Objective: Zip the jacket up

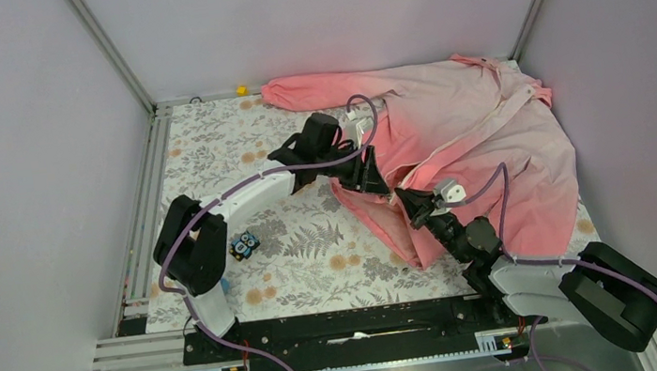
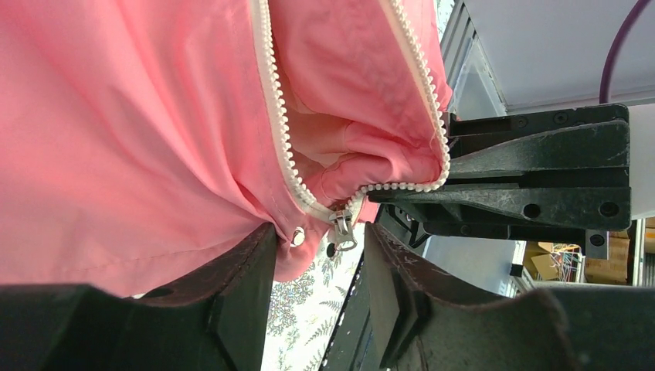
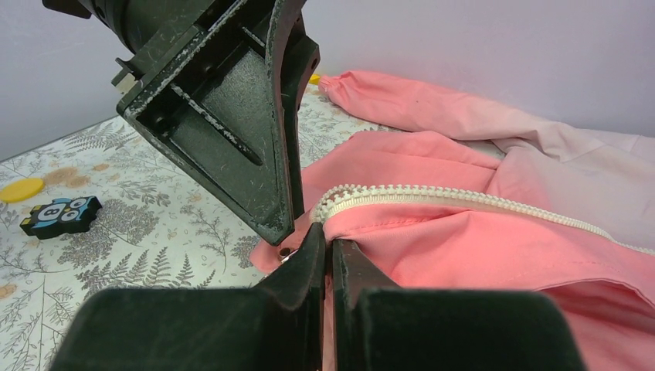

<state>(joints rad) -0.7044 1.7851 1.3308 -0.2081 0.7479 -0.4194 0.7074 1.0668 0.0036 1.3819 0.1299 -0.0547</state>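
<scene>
1. Jacket (image 1: pixel 488 128): pink, spread over the far-right part of the bench (image 1: pixel 207 153). One sleeve lies along the far edge toward centre, and the cloth is paler toward the collar at far right.
2. Front is open. The white zipper (image 2: pixel 274 116) shows as two separate rows of teeth that meet at the slider (image 2: pixel 342 226) near the hem.
3. Your left end effector (image 2: pixel 320 251): fingers apart, w/ the slider hanging in the gap. One finger touches pink fabric just beside a metal snap (image 2: pixel 298 236).
4. Your right end effector (image 3: pixel 326 241): fingers pressed together, clamped on the jacket edge right at the end of a zipper row. Fabric bunches just above the tips.
5. Both end effectors sit just beside each other at the jacket's near-left hem corner. In the right wrist view, a finger of the left one hangs close over the clamp pt.
6. Toy block (image 1: pixel 243 245): dark w/ a blue face, on the bench near the left arm's elbow, well apart from the jacket.
7. Yellow disc (image 3: pixel 21 189): on the bench near that block.
</scene>
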